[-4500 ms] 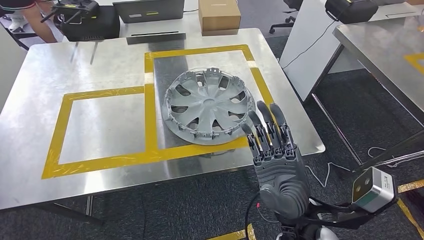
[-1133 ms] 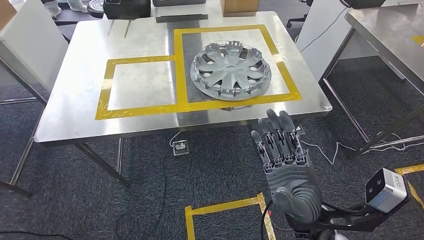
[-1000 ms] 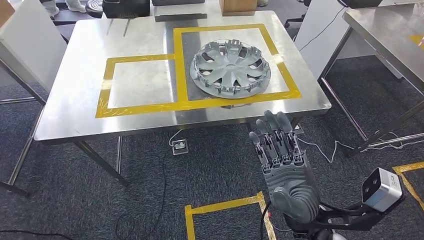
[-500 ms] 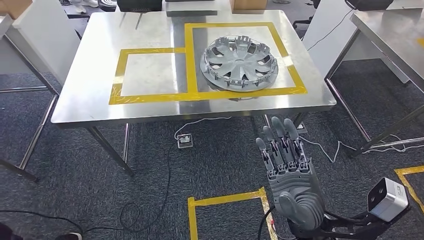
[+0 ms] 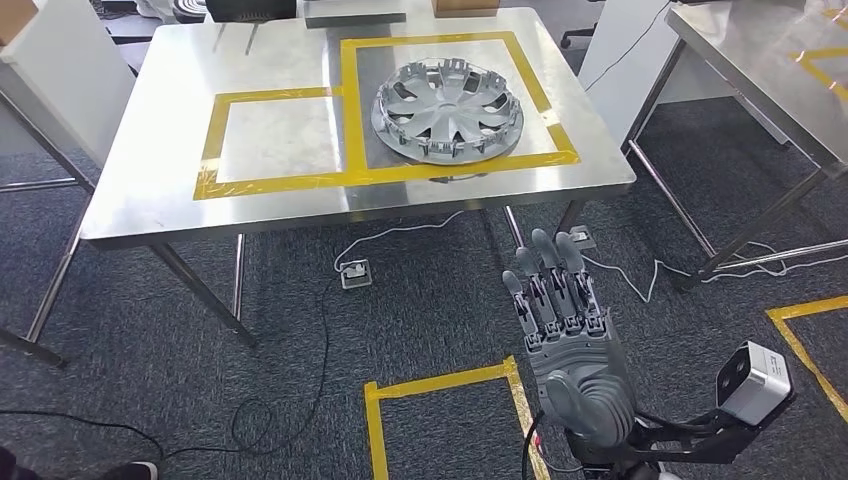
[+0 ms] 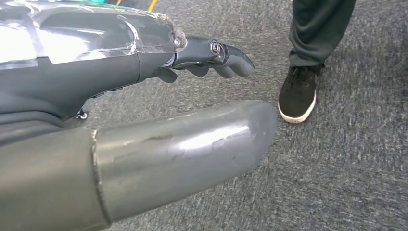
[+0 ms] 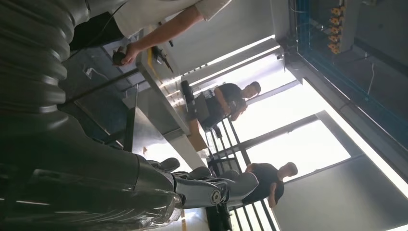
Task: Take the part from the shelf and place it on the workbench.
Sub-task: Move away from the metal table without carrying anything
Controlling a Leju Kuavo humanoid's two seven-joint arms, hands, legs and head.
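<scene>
Round spoked part [image 5: 448, 108] — matte grey, steel workbench [image 5: 150, 190]

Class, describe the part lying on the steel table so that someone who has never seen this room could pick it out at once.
Find the steel workbench marked with two yellow tape rectangles. In the larger, right-hand rectangle lies the wheel cover, a round grey disc. Its curved spokes and notched rim mark it out; the smaller rectangle beside it holds nothing.

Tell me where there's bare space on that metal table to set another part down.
The smaller yellow-taped square, left of the hubcap, is bare. So is the table's left side and the front strip along its edge. The larger taped square is mostly taken by the hubcap, and boxes crowd the far edge.
</scene>
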